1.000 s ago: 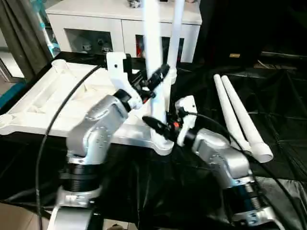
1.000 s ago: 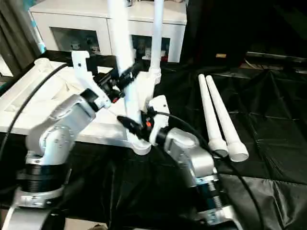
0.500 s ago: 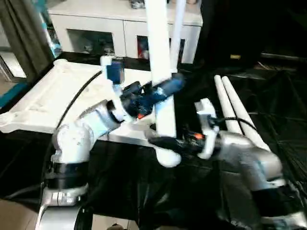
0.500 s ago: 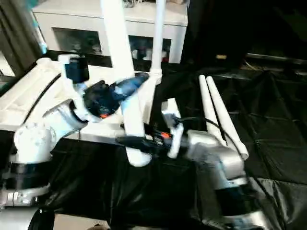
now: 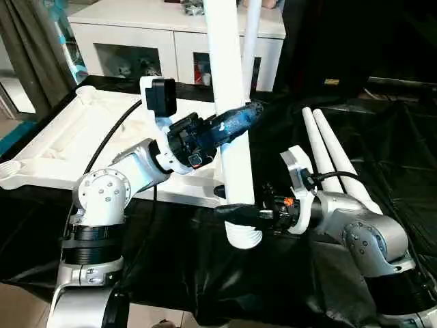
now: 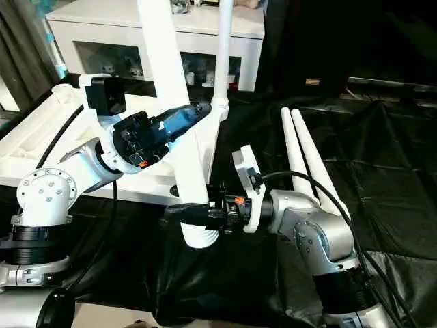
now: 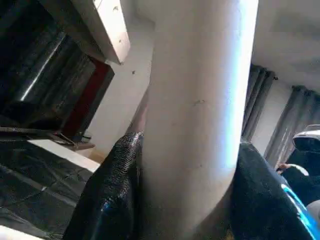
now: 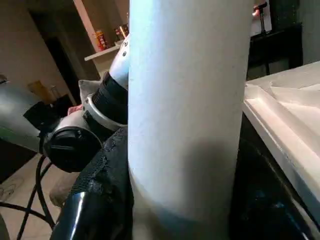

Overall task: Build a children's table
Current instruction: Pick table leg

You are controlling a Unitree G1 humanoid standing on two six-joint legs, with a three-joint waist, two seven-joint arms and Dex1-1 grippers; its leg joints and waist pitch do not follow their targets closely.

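The children's table top point(image 5: 61, 147) lies upside down on the black cloth, ribs up. One white leg point(image 5: 250, 41) stands in its far right corner socket. I hold a second leg point(image 5: 229, 82) upright in front of the top's near right corner, its lower end point(image 5: 244, 236) hanging past the table top's near edge above the cloth. My left gripper point(image 5: 244, 119) is shut on this leg at mid height, with black fingers point(image 7: 107, 190) on both sides. My right gripper point(image 5: 232, 212) is shut on it just above the lower end, its fingers point(image 8: 100, 190) hugging the tube point(image 8: 185, 100).
Two more white legs point(image 5: 328, 157) lie side by side on the black cloth point(image 5: 382, 137) to the right. A white glass-door cabinet point(image 5: 171, 34) stands behind the table. A curtain hangs at the far left.
The held leg has come away from the near right corner socket toward me, its lower end now beyond the top's edge. Both arms shifted with it; the right arm swung out to the right.
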